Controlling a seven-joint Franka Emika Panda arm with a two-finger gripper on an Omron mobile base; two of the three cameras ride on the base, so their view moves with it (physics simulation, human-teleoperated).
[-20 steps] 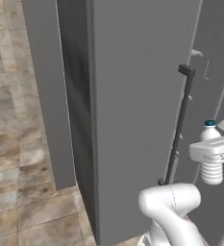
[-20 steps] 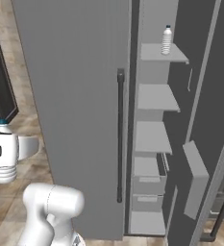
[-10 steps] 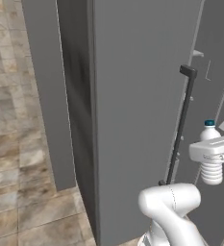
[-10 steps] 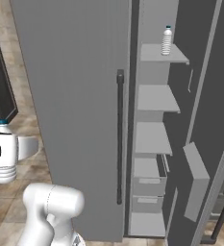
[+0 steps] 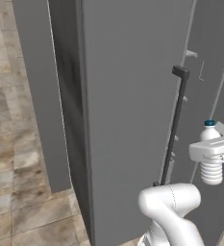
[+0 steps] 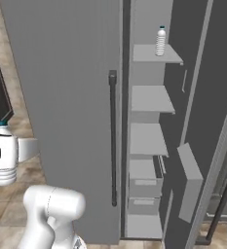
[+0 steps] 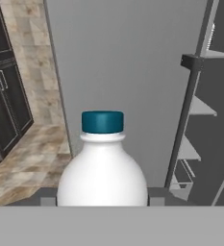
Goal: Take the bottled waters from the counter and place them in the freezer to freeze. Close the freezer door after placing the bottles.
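freezer (image 6: 151,141) open, bottle (image 7: 102,166) betw. jaws, upright

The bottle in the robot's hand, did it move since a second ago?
No, nothing visibly changed. The tool stays shut on the held bottle, upright beside the closed grey door. The other bottle stays on the top shelf of the open freezer.

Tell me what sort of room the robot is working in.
Most likely a home kitchen. A tall grey side-by-side refrigerator stands with its narrow shelved freezer compartment open, a small white ribbed water bottle on the top shelf; dark cabinets and stone-look floor tiles surround it.
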